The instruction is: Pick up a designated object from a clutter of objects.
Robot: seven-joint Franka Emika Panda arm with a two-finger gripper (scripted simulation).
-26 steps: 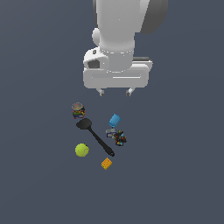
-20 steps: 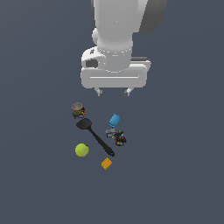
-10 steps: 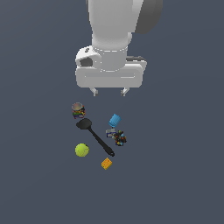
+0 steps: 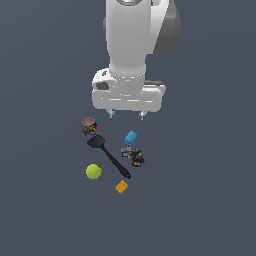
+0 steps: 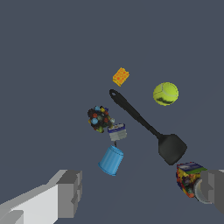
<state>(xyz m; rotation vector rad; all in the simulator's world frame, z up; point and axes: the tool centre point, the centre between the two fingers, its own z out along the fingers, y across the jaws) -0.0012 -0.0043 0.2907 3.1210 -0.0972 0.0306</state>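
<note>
The white Panda arm fills the upper part of the exterior view, its gripper (image 4: 126,115) hanging above the clutter with the jaws spread wide and nothing between them; in the wrist view the two grey fingers (image 5: 70,192) stand far apart at either side of the frame. Below lies the black spatula (image 4: 108,155), the longest item, its blade toward the multicoloured can (image 4: 89,126) and its handle running off toward the orange block (image 4: 121,187). The yellow-green tennis ball (image 4: 93,171) sits apart on the exterior view's left of that handle. The designated blue cup (image 4: 131,137) lies tilted on its side, just on the exterior view's right of the spatula and nearest the gripper among the right-hand items. It looks like a light, rigid, thin-walled thing with ribbed sides, likely to roll or skid if nudged, so a grip across its round body near the middle seems safest. A small grey-and-blue item (image 5: 117,132) lies very near its base, perhaps touching, with the dark speckled lump (image 5: 99,118) just beyond; these crowd one end, while the spatula blade stays clear on the other side.
</note>
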